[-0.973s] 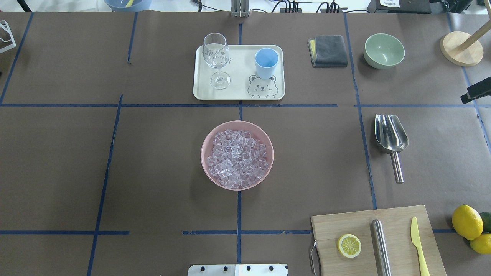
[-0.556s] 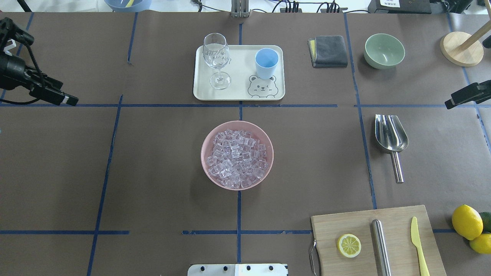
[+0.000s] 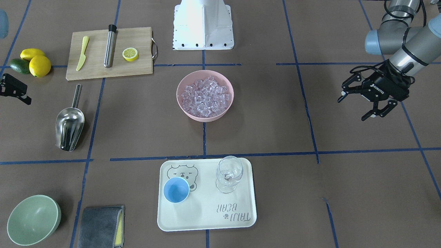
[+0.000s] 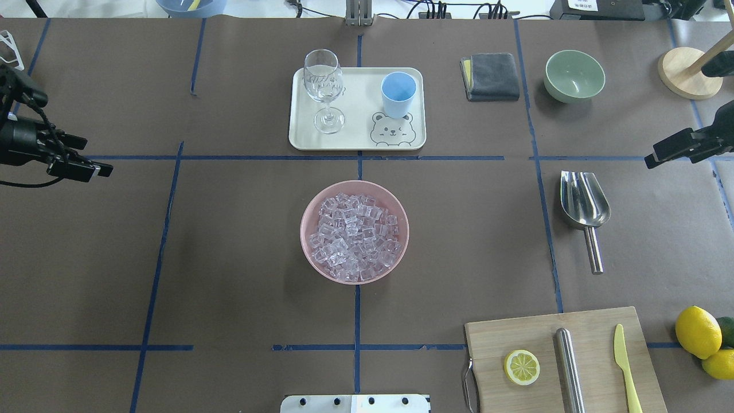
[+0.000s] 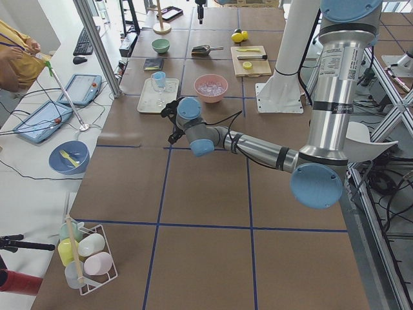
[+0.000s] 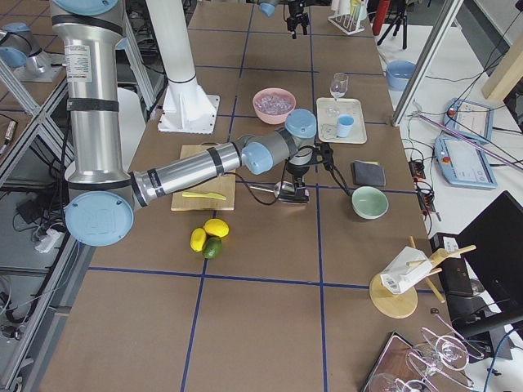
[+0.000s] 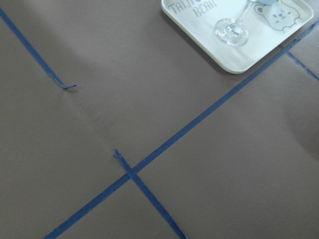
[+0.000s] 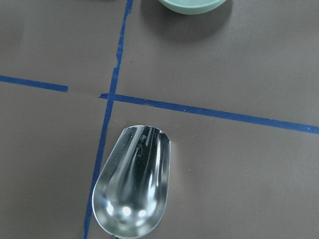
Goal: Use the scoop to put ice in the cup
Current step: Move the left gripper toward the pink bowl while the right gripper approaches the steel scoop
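The steel scoop (image 4: pixel 585 201) lies on the table at the right with its handle toward me; its trough fills the bottom of the right wrist view (image 8: pixel 132 194). The light-blue cup (image 4: pixel 398 92) stands on a cream tray (image 4: pixel 358 109) at the back middle. The ice (image 4: pixel 354 236) fills a pink bowl (image 4: pixel 304 229) at the centre. My right gripper (image 4: pixel 665 152) hovers just beyond and right of the scoop; it is open. My left gripper (image 3: pixel 358 105) is open and empty above the table's far left (image 4: pixel 86 166).
A clear stemmed glass (image 4: pixel 323 80) shares the tray with the cup. A grey cloth (image 4: pixel 490 76), a green bowl (image 4: pixel 574 74) and a wooden stand (image 4: pixel 688 71) are at the back right. A cutting board (image 4: pixel 539 338) with a lemon half, a steel cylinder and a knife is front right, with lemons (image 4: pixel 698 331) beside it.
My left arm has come into view at the left edge and shifted slightly toward me. My right gripper has moved left, closer to the scoop. The objects have not moved.
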Controlling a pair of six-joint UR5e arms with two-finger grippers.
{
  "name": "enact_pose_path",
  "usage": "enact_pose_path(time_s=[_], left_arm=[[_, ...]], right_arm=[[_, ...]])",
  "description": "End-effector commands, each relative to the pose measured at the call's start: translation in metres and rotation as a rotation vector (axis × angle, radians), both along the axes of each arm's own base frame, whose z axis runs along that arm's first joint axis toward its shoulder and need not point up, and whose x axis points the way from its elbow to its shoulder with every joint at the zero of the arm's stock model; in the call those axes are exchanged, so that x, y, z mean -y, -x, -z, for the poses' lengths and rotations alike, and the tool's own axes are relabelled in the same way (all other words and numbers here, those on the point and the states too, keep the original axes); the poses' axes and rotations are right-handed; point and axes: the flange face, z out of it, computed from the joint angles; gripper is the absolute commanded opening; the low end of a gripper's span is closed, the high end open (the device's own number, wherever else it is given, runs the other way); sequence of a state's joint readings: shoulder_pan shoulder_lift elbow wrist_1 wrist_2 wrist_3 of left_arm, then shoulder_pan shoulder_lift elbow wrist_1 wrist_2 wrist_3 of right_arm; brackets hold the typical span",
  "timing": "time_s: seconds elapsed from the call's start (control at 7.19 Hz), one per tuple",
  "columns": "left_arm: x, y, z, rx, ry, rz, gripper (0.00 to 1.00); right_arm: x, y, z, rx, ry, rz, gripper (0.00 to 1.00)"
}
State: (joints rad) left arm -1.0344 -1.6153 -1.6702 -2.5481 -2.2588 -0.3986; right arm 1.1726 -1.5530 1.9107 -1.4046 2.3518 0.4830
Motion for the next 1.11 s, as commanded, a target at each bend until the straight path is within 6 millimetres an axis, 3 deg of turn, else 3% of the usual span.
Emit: enact_pose_path(time_s=[0.0, 0.14, 0.28, 0.42, 0.56, 0.7, 0.83, 0.97], left_arm=[[-0.006, -0.022, 0.025, -0.097, 0.031, 0.009, 1.0], [-0.014, -0.042, 0.045, -0.141, 0.092, -0.003, 1.0], [-0.018, -0.095, 0.092, -0.192, 0.045, -0.08, 1.0], [-0.017, -0.126, 0.126, -0.222, 0.046, -0.115, 1.0], [-0.036, -0.166, 0.15, -0.24, 0.049, -0.1, 1.0], [-0.049, -0.198, 0.157, -0.242, 0.042, -0.108, 1.0], [-0.052, -0.193, 0.157, -0.249, 0.035, -0.094, 1.0], [-0.054, -0.205, 0.161, -0.25, 0.027, -0.104, 1.0]], right_arm=[[-0.016, 0.024, 0.029, 0.024, -0.01, 0.021, 1.0], [-0.03, 0.036, 0.04, 0.035, 0.068, -0.025, 1.0], [-0.04, 0.041, 0.042, 0.008, 0.098, -0.072, 1.0], [-0.054, 0.053, 0.048, -0.014, 0.102, -0.093, 1.0], [-0.069, 0.072, 0.056, -0.043, 0.104, -0.118, 1.0], [-0.081, 0.085, 0.067, -0.044, 0.111, -0.134, 1.0], [-0.083, 0.088, 0.069, -0.045, 0.12, -0.148, 1.0], [-0.086, 0.09, 0.069, -0.046, 0.122, -0.144, 1.0]])
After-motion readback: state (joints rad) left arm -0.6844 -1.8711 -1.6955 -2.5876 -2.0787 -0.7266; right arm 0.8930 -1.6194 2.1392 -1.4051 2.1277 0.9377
